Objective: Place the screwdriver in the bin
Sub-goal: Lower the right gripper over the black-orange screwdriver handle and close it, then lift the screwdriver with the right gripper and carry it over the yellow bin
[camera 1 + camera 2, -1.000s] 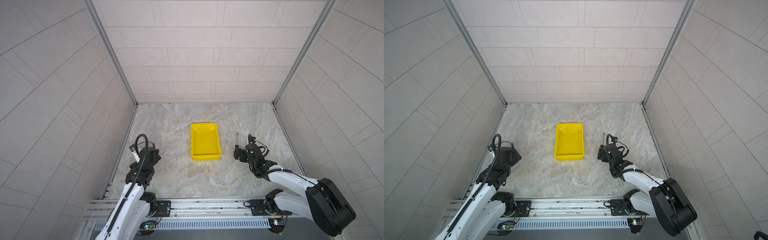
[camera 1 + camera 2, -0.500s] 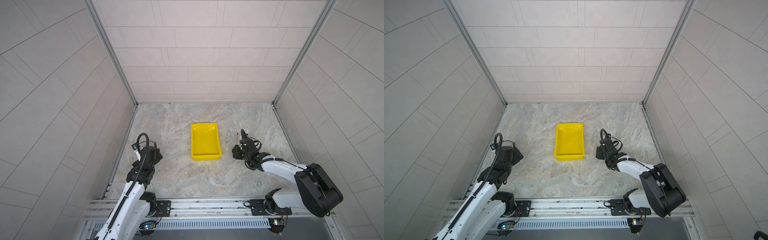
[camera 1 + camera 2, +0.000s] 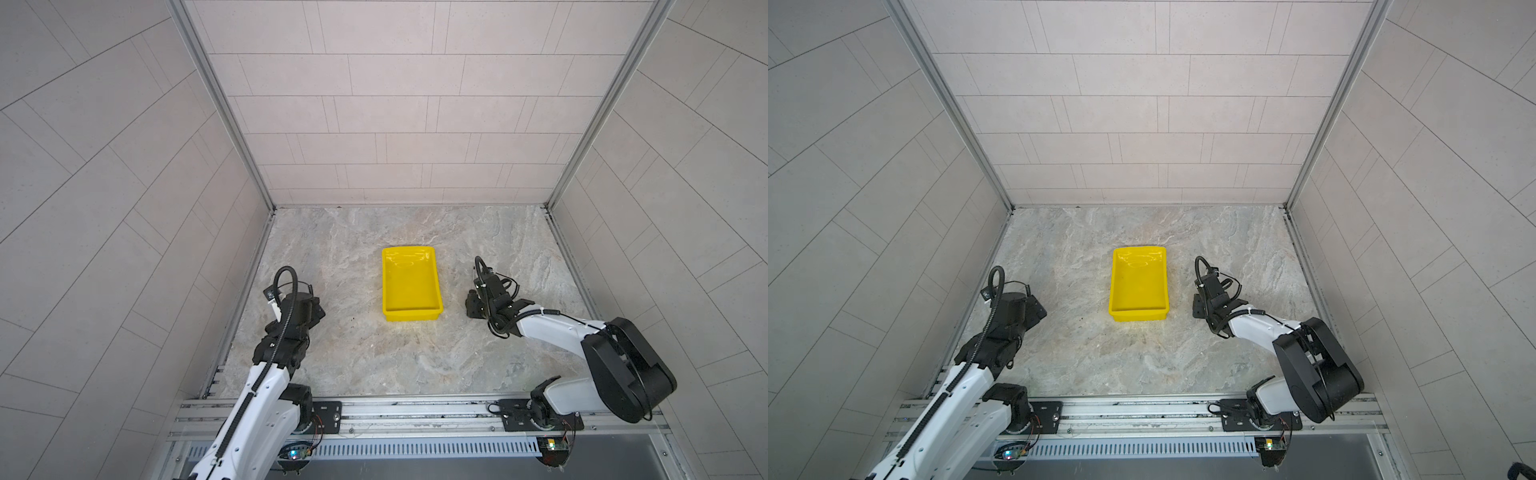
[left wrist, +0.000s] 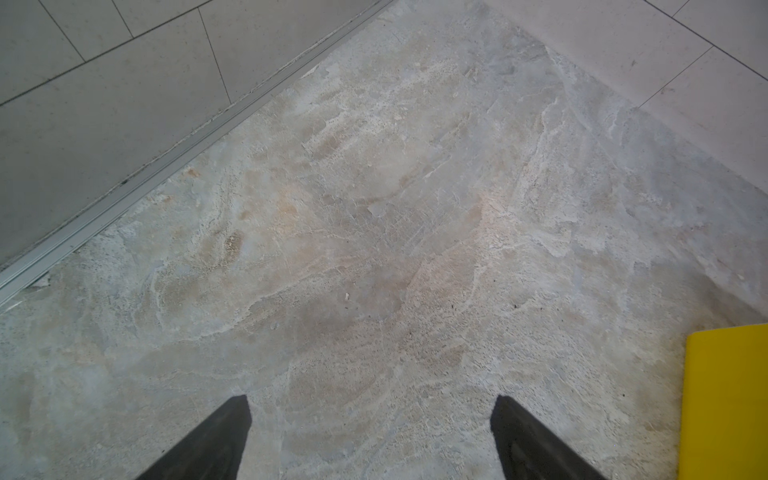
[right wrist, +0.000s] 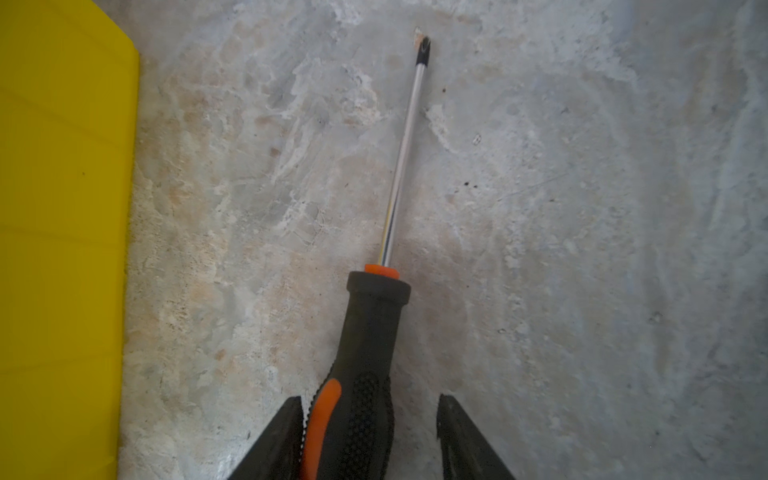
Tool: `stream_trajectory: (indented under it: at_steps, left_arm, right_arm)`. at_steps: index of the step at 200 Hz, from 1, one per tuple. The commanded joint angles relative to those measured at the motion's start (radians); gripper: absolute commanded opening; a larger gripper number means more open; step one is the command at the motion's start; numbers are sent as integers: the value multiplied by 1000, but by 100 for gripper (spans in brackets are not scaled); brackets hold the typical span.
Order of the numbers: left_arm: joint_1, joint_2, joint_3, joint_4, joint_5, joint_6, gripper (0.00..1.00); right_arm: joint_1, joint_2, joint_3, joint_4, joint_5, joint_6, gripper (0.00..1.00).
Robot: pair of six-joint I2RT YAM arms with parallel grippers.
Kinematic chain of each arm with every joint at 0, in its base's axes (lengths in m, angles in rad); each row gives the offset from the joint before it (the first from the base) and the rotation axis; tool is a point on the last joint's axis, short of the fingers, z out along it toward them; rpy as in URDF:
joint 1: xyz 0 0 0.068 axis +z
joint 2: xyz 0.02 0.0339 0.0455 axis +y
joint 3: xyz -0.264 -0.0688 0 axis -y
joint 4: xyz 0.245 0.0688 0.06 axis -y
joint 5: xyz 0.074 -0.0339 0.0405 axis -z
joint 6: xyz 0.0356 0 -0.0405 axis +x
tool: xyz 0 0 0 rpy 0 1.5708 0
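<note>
Two arms (image 3: 266, 386) work on a stone-patterned table (image 3: 374, 357) with tiled walls (image 3: 395, 124) around it.

Left side: the left gripper (image 4: 372, 401) hangs over bare table near the rail (image 4: 124, 187) at the foot of the wall. Its fingers (image 4: 216, 440) stand wide apart with only table between them, so the jaws are released. One edge of the bin (image 4: 727, 395) shows in the left wrist view, well apart from the fingers.

Centre: in both top views the yellow bin (image 3: 411, 318) sits mid-table between the two arms. Its long sides run away from the arm bases and its inside is glossy.

Right side: the right gripper (image 5: 369, 399) is low over the table, just beside the bin's right long wall. The screwdriver (image 5: 368, 332) lies on the table outside the bin, near that wall but not touching it and roughly parallel to it.
- The handle (image 5: 374, 299) is black with orange accents and sits between the fingers.
- The shaft (image 5: 399, 174) points ahead, away from the gripper.
- The tip (image 5: 423, 50) rests on the table.
- The bin-side finger (image 5: 278, 440) touches the handle at the orange strip.
- The other finger (image 5: 465, 440) stands clear of the handle, with a strip of table showing between them.

The jaws straddle the handle part-way apart and are not clamped on it. The handle sits off-centre, towards the bin-side finger, and its rear end runs out of the wrist view. In the top views the gripper covers the handle, and I cannot pick out the shaft there.
</note>
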Motion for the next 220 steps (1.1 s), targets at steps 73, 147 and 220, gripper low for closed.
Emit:
stream_trajectory:
  at_steps: [73, 147, 220]
  left_arm:
    - [5, 4, 1, -1, -20, 8, 96]
    - [6, -5, -5, 16, 2, 22, 96]
    - [-10, 4, -78, 262, 366, 174, 100]
  right_arm:
    - [0, 64, 69, -118, 72, 11, 43]
    - [1, 77, 85, -129, 85, 14, 22]
    - [-1, 79, 72, -138, 100, 21, 7]
